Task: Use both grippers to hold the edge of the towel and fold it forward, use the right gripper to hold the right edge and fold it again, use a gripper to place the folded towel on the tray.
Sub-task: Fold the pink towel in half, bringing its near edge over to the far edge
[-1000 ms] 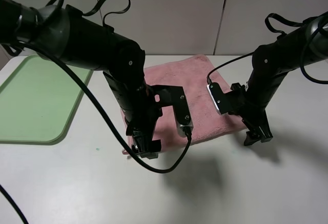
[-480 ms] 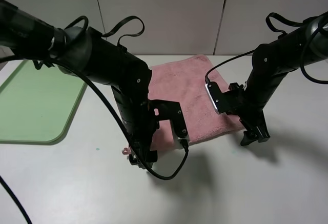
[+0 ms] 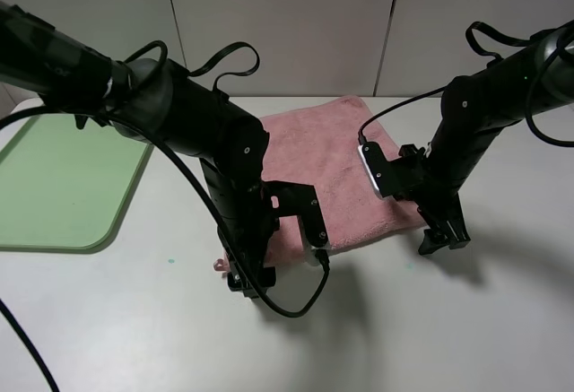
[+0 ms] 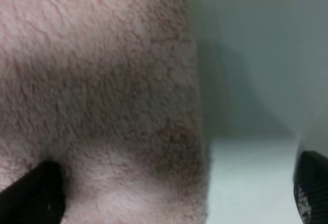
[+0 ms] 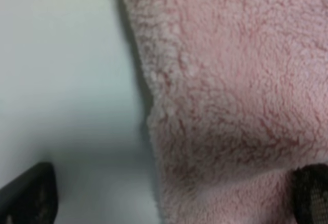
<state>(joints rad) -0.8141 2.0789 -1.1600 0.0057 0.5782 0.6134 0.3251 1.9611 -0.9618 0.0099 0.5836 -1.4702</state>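
The right gripper [image 5: 168,197] stands with its jaws wide apart; one black fingertip [image 5: 28,193] shows over the bare white table [image 5: 61,55], the other over the fluffy pink towel [image 5: 241,80]; the edge of the towel [image 5: 139,70] runs between them, slightly uneven, casting a narrow dark shadow on the table beside it; the jaws grip nothing; the close view is blurred.

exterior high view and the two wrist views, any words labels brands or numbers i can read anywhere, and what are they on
No text can be read in any view.
towel: plain pink, no print showing.
tray: plain green, no mark showing.
whitish box on the right arm: too small to tell whether it bears print.
Both wrist views: only blurred pink cloth and bare table, no lettering.
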